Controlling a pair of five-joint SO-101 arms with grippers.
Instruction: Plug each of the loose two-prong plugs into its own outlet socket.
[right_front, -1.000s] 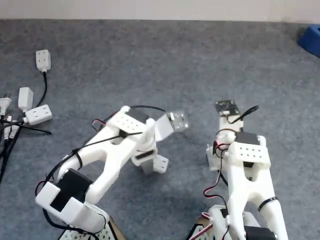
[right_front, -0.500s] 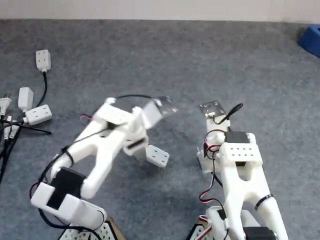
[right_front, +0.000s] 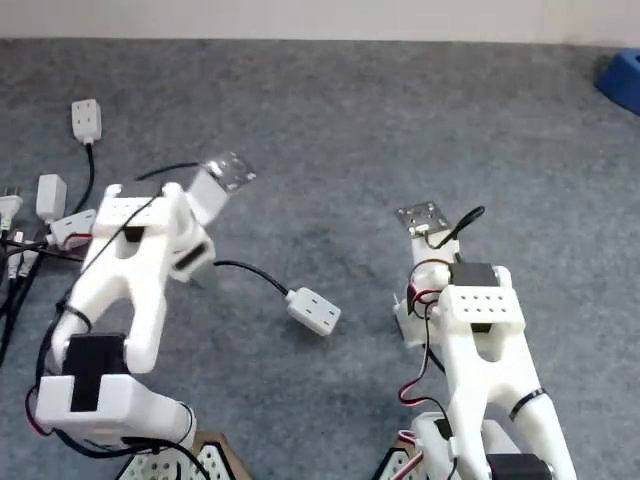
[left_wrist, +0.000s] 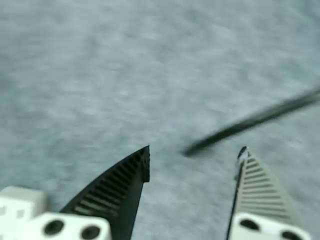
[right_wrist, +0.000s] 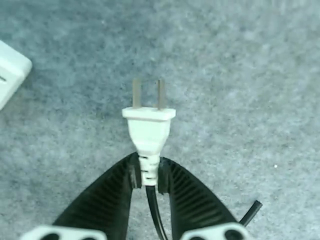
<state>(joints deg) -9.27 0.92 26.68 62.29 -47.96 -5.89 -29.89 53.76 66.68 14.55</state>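
In the right wrist view a white two-prong plug (right_wrist: 148, 122) points prongs-forward over the carpet, and my right gripper (right_wrist: 148, 172) is shut on its ribbed neck. A corner of a white outlet socket (right_wrist: 10, 70) lies off to one side. From above, that outlet socket (right_front: 314, 310) lies on the carpet between the arms, left of the right arm (right_front: 480, 310). Its black cord (right_front: 250, 272) runs back under the left arm (right_front: 140, 250). My left gripper (left_wrist: 195, 152) is open over bare carpet, holding nothing, with a black cord (left_wrist: 250, 120) just beyond its tips.
Several more white sockets and plugs with black cords lie at the table's left edge: a socket (right_front: 87, 118), an adapter (right_front: 50, 195), another socket (right_front: 75, 228), a plug (right_front: 8, 205). A blue object (right_front: 622, 80) sits at the far right corner.
The left arm has swung left, away from the outlet socket, which stays on the carpet in the middle. The right arm shifted slightly left, then held still.
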